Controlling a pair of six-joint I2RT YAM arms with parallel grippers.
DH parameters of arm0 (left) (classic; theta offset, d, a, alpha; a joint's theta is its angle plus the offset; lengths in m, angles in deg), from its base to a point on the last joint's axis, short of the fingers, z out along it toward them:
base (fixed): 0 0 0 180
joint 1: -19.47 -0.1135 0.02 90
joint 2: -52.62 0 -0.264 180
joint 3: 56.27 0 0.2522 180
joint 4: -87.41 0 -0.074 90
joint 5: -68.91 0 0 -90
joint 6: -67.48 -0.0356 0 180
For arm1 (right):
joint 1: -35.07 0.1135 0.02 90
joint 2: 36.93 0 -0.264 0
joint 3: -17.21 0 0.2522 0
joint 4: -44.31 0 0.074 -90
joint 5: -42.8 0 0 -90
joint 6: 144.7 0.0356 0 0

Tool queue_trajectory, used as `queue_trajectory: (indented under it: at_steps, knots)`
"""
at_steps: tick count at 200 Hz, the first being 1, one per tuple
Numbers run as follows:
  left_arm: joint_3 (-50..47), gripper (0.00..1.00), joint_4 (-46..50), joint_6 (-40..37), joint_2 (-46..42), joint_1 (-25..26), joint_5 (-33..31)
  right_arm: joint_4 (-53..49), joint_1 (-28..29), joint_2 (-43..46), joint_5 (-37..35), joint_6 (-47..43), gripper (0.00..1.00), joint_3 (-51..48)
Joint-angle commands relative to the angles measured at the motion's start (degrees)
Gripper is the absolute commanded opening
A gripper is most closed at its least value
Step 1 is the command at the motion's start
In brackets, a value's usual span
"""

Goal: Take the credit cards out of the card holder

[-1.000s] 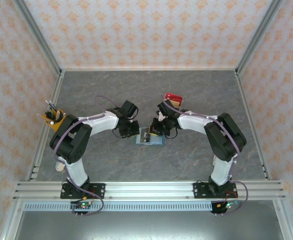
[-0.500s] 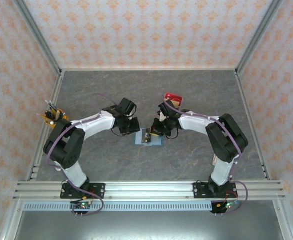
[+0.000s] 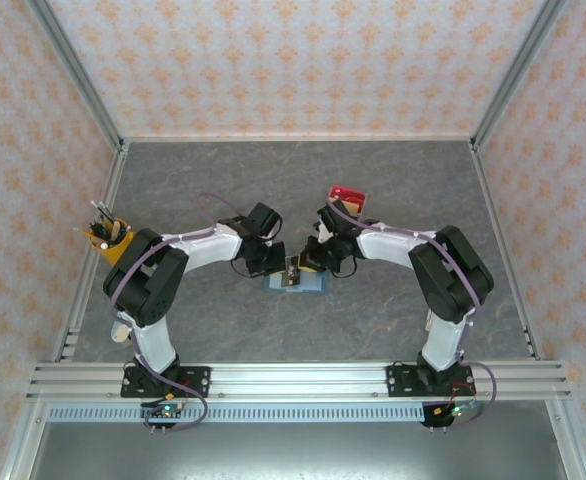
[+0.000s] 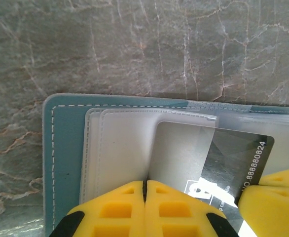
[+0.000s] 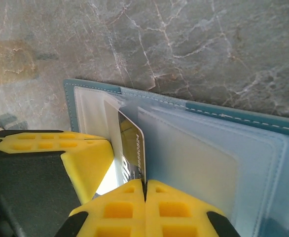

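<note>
**Card holder open near table centre; one dark card partly out; both tools closed.**

You find the card holder (image 3: pixel 313 285) lying open and flat on the grey table (image 3: pixel 373 190), just toward 6 o'clock from centre. Its long axis runs 9 to 3 o'clock and its clear sleeves face up. The left gripper (image 3: pixel 276 265) meets it from 10 o'clock, the right gripper (image 3: pixel 310 262) from 2 o'clock. The dark credit card (image 4: pixel 233 153) stands tilted between them with one corner still under a clear sleeve; from above, its long axis runs roughly 12 to 6 o'clock. In the right wrist view the card's edge enters the seam of the right fingers, which are clamped on it. The left fingers are pressed together at the card's edge; you cannot tell whether they pinch anything.
</note>
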Motion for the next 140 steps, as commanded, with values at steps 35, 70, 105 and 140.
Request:
queue_trajectory:
  at_steps: [35, 70, 105, 140]
  knots:
    - [-1.5, 0.02, 1.7, 0.6, 2.6, 0.2, -2.6, 7.0, -0.1, -1.8, 5.4, 3.1, 0.12, -1.1]
    - [-1.3, 0.02, 1.7, 0.3, 2.4, 0.2, -2.6, 6.9, 0.2, -3.1, 5.3, 3.1, 0.13, -0.5]
    - [-1.1, 0.02, 2.1, 0.4, 1.9, 0.1, -2.7, 6.4, 0.5, -3.0, 4.1, 3.0, 0.08, -0.2]
    - [2.0, 0.12, 8.4, -1.4, -3.2, 0.0, -6.6, -1.4, 0.3, 1.7, -0.2, -2.3, 0.00, 1.2]
